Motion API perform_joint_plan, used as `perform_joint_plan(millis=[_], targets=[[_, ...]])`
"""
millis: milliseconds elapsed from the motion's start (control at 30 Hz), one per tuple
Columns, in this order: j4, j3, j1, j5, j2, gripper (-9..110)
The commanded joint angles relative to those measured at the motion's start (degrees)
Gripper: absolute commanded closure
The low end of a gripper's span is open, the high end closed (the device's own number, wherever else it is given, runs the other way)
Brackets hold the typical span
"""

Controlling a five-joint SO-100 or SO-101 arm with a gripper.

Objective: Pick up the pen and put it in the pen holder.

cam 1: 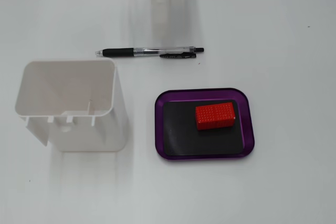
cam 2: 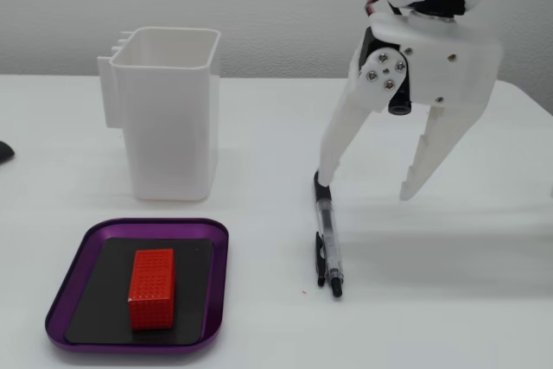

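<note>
A pen [cam 1: 142, 52] with a black grip and a clear barrel lies flat on the white table; it also shows in the other fixed view [cam 2: 328, 235]. The white, open-topped pen holder [cam 1: 68, 129] stands upright and looks empty [cam 2: 173, 127]. My white gripper [cam 2: 367, 187] hangs open and empty over the table. One fingertip is close by the pen's grip end and the other is out to the right. From above, the gripper [cam 1: 164, 19] sits just beyond the pen's middle, apart from it.
A purple tray [cam 1: 251, 124] with a black inlay holds a red block [cam 1: 215, 116], beside the holder; both show in the other fixed view, tray [cam 2: 138, 224] and block [cam 2: 152, 287]. A dark object [cam 2: 4, 153] sits at the left edge.
</note>
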Motion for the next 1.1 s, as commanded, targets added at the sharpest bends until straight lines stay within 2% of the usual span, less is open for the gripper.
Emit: perform_joint_plan(millis=[0, 500, 867, 1067], targets=[[-4.66, -1.58, 0.44, -0.53, -1.41, 76], [-12.48, -1.58, 0.7, -2.99, -16.61, 76], [-15.56, -1.49, 6.68, -4.22, -20.13, 76], [-15.47, -1.49, 6.15, -5.54, -20.21, 90]])
